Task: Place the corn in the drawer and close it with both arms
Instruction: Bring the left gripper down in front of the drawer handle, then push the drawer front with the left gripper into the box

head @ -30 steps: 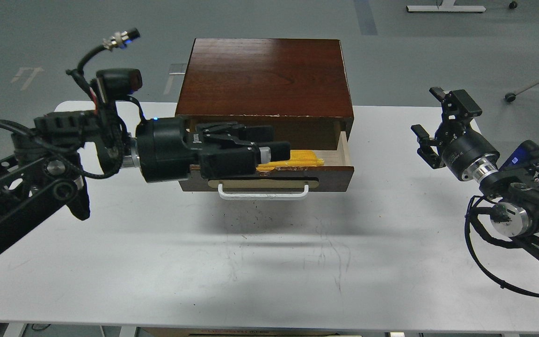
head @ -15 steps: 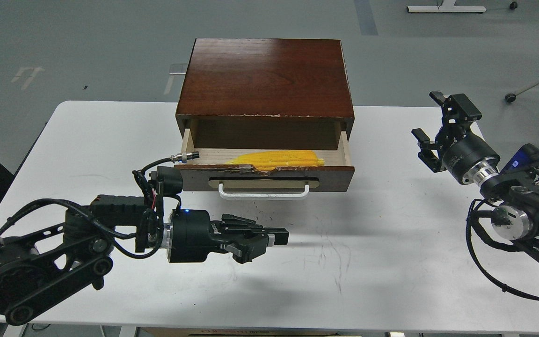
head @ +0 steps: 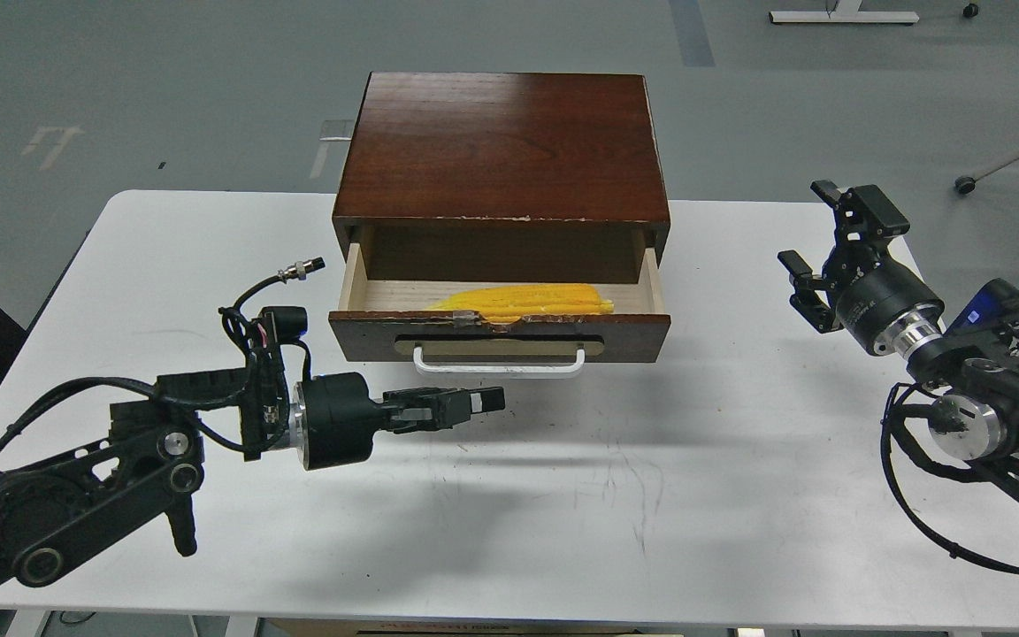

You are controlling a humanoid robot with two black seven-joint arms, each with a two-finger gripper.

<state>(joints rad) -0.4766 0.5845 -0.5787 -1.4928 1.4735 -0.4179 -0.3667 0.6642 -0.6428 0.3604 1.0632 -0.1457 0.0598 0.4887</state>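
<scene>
Left claw (head: 485,402) hovers empty below the open drawer (head: 499,334) holding corn (head: 523,303).

Honestly nothing here is readable. There's a bit of white lettering on the right gripper (head: 815,239), on its round black body, but it's way too small and blurry to make out any letters. The left gripper (head: 485,402), the drawer (head: 501,336) and the desk (head: 563,495) show no labels, brands or numbers I can read.
</scene>
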